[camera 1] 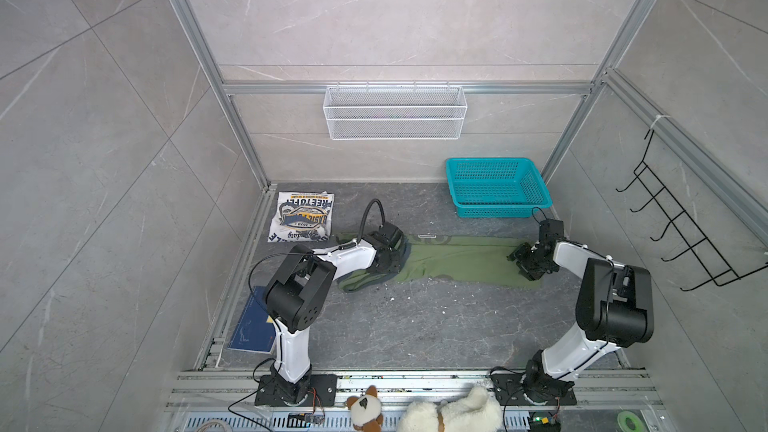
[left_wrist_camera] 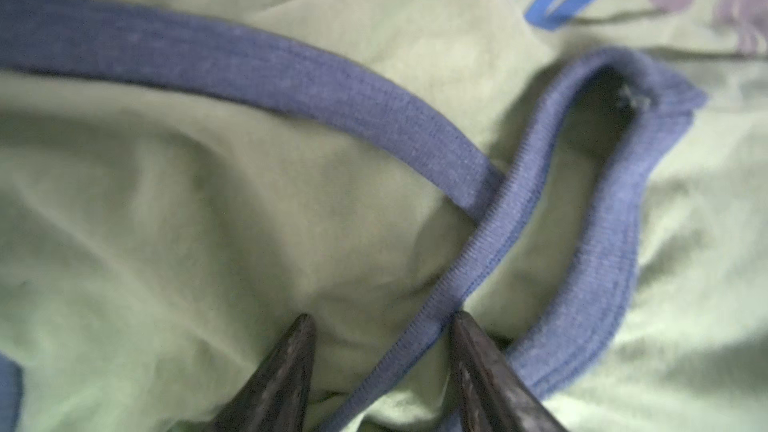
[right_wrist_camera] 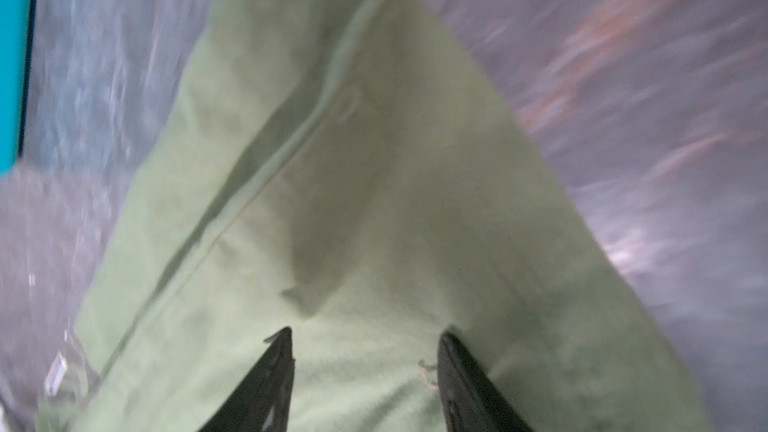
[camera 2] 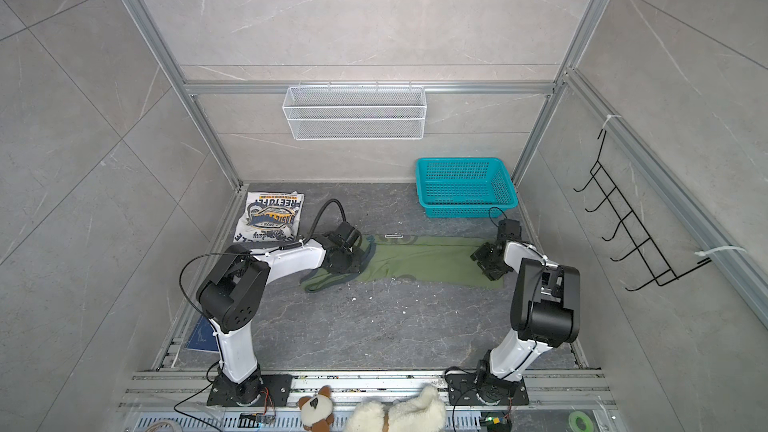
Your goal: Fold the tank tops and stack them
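Olive tank top (camera 1: 461, 259) lies stretched across mid-bench (camera 1: 415, 326), with the left fingers (left_wrist_camera: 291, 367) spread over its navy-trimmed strap end and the right fingers (right_wrist_camera: 274, 367) spread over its hem end; farther back, the white tank top (camera 1: 301, 216) sits folded far left, a teal basket (camera 1: 496, 210) far right

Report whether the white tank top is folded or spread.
Folded: the white tank top lies as a compact rectangle, no straps sticking out.

You have two tank tops, the white tank top (camera 1: 300, 216) at ten o'clock and the olive tank top (camera 1: 457, 259) mid-table; two baskets, wire basket (camera 1: 395, 122) at twelve, teal basket (camera 1: 494, 209) at one; two plush toys (camera 1: 365, 409) at six; one booklet (camera 1: 251, 324) at eight.
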